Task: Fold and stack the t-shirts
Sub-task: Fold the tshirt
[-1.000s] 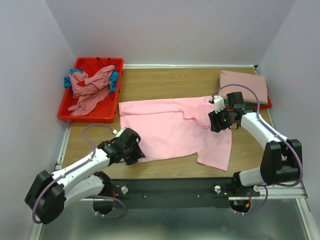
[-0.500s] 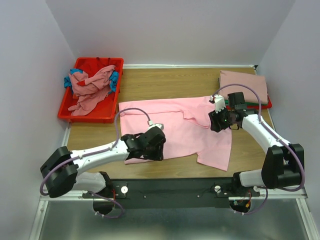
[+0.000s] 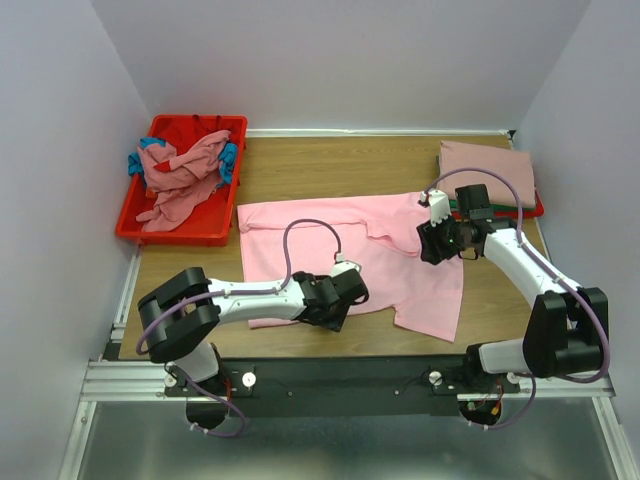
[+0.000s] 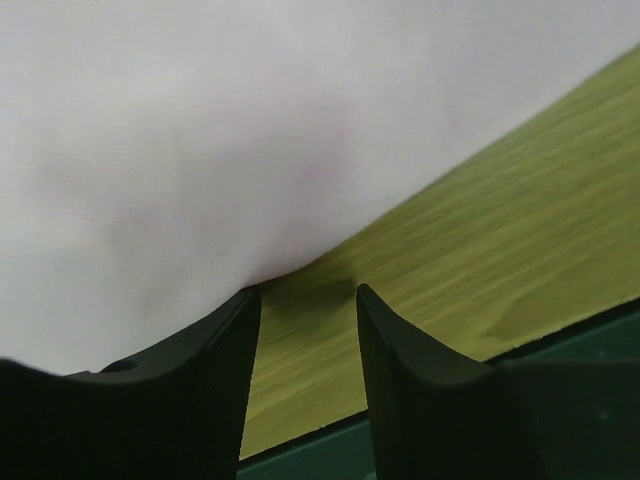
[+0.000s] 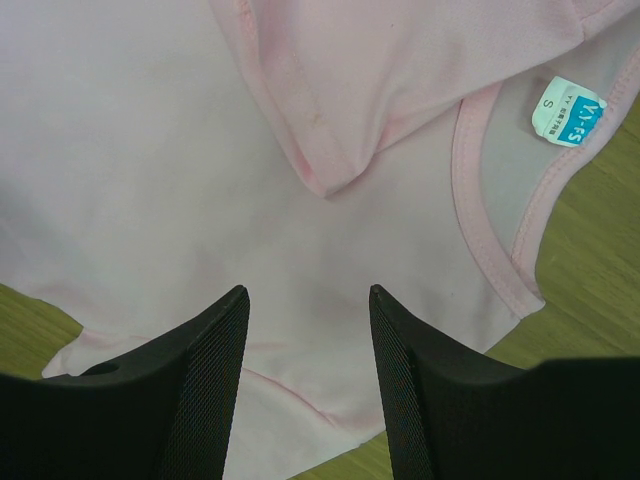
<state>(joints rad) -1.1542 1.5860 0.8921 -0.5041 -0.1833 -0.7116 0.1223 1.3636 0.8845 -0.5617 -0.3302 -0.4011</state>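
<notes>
Grasp stage: bright pink t-shirt (image 3: 340, 245) lies spread on the bench (image 3: 330, 165).
Left pincer (image 4: 305, 295), jaws apart, sits at its near hem; right pincer (image 5: 308, 295), also apart, hovers over its collar. Next probably calls for pinching cloth.

A robotics lab test cell: plain white wall panels (image 3: 340, 60) box in a small wooden tabletop (image 3: 330, 165). Along the bottom, two white robot arms (image 3: 250, 295) are bolted to an aluminium rail (image 3: 120, 378).
</notes>
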